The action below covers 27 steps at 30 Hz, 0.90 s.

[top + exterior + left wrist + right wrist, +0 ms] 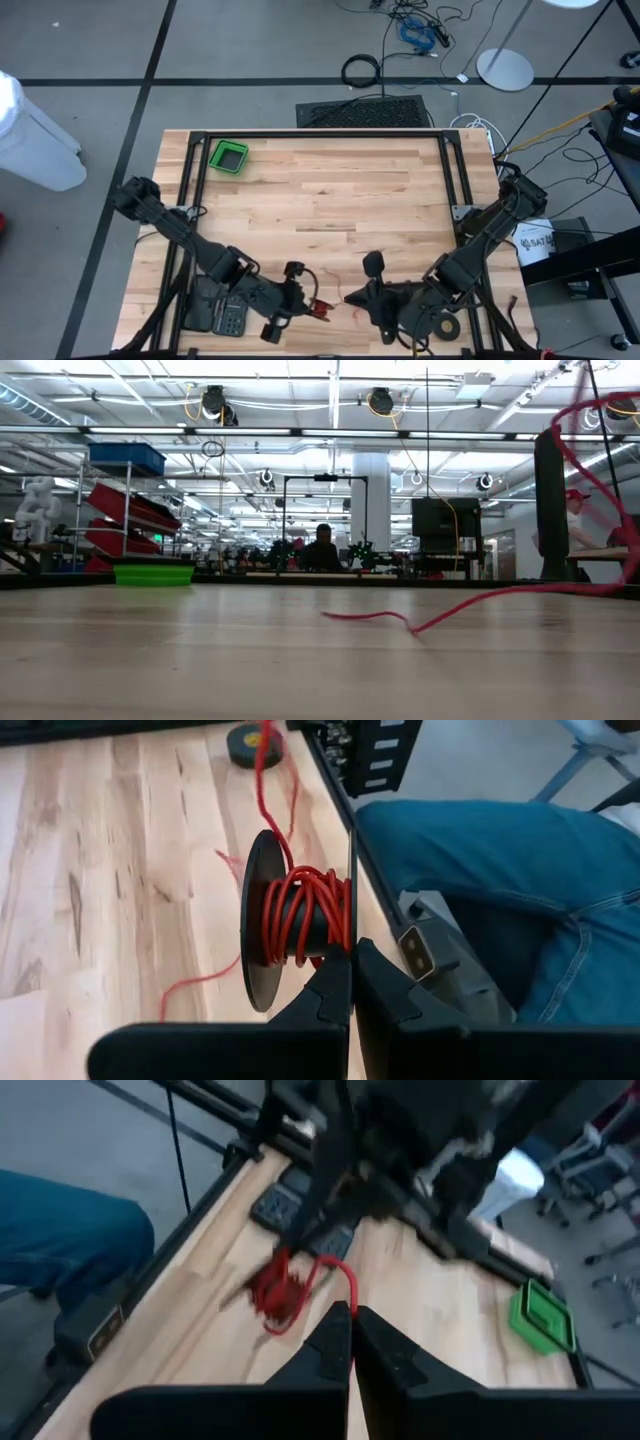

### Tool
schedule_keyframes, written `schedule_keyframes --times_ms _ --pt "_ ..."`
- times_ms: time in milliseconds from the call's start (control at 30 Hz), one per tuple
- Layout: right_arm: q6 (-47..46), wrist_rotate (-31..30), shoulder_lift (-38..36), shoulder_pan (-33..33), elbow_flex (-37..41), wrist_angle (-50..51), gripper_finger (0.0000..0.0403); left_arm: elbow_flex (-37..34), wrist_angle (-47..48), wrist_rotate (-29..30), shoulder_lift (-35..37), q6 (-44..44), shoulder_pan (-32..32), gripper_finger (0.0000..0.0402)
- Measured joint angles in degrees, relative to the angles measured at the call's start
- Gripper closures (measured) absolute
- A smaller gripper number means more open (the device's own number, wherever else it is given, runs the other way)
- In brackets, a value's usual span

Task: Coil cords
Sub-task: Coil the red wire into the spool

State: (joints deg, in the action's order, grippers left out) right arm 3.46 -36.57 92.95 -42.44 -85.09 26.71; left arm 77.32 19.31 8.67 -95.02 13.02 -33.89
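The cord is a thin red cord wound on a small black spool [300,920], with a loose tail [400,622] trailing on the table. In the high view the spool [321,309] sits near the table's front edge, between both grippers. My left gripper [350,970] is shut on the spool. My right gripper [350,1325] is shut on the cord just right of the spool [275,1295]. It also shows in the high view [352,298]. My left gripper pinches the rim of one spool flange [347,935] between its two fingertips, coming level from the table's left. The spool is held on its side, clear of the table, with cord wound round its core. My right gripper pinches the red cord [347,1285] at its fingertips, coming from the table's right. The cord arches in a short slack loop from the spool to the fingers. More cord trails on down to the table.
A green bin [228,157] stands at the far left of the table. A flat black tape ring [447,327] lies at the front right. A person's leg in blue jeans [500,890] is close to the table's front edge. Black frame rails [320,134] border the table.
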Motion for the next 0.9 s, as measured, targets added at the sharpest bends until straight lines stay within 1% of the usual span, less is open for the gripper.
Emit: schedule_keyframes --times_ms 100,200,367,500,700,900 --pt "2.0 -2.1 0.0 -0.1 0.0 -1.8 0.0403 0.0 -0.6 -1.6 -0.8 0.0 1.0 0.0398" --pt "2.3 -2.6 0.0 0.0 0.0 -2.1 0.0403 0.0 -2.3 -3.7 -1.6 -0.7 1.6 0.0398" --pt "2.4 -2.6 0.0 0.2 0.0 -2.1 0.0403 0.0 -6.7 -6.7 -2.2 -4.6 1.7 0.0398" --pt "1.9 -2.2 0.0 0.3 0.0 -2.1 0.0403 0.0 -10.2 -7.2 -2.2 -8.9 1.2 0.0398" --pt "1.9 2.3 0.9 1.2 0.0 -3.0 0.0403 -0.1 -14.5 -7.3 -2.2 -16.3 -0.1 0.0398" --pt "2.0 4.1 1.9 2.5 0.0 -3.6 0.0403 -0.1 -16.6 -7.3 -2.2 -18.4 -0.7 0.0398"
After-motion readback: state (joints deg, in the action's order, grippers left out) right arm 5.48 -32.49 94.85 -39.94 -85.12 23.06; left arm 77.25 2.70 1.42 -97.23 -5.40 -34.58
